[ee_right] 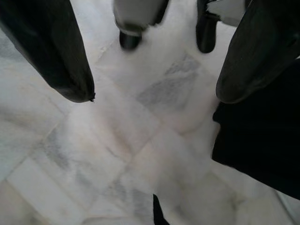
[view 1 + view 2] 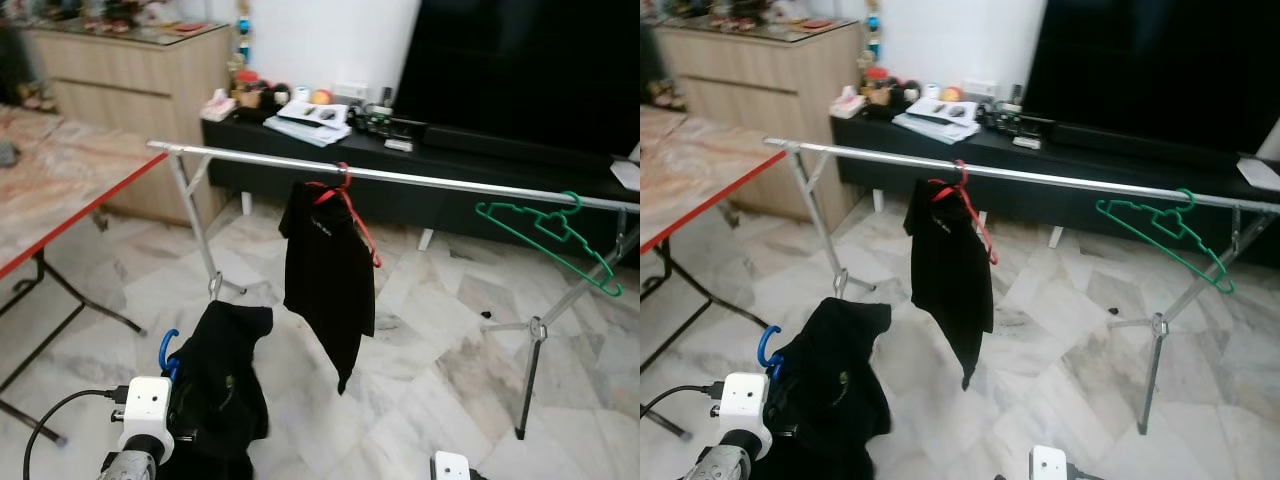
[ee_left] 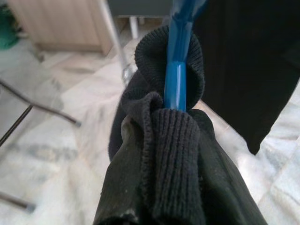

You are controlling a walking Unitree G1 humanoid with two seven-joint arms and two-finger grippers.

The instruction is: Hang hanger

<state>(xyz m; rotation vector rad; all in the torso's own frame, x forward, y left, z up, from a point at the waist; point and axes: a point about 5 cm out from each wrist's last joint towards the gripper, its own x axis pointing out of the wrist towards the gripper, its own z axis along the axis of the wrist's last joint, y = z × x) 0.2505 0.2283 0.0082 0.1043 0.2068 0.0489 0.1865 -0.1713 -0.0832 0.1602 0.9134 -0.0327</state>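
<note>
At the lower left of the head view we see our left arm: a white boxy wrist block with rounded corners and two small dark dots on its face, set on a ribbed silver-grey cylinder. A black cable loops from the block's side, plugged in at a small dark connector. At the lower edge sits the top of a matching white block on our right arm, also with a dark dot. In the right wrist view, the right claw shows two long, smooth, matte black fingers with rounded tips, set wide apart.
</note>
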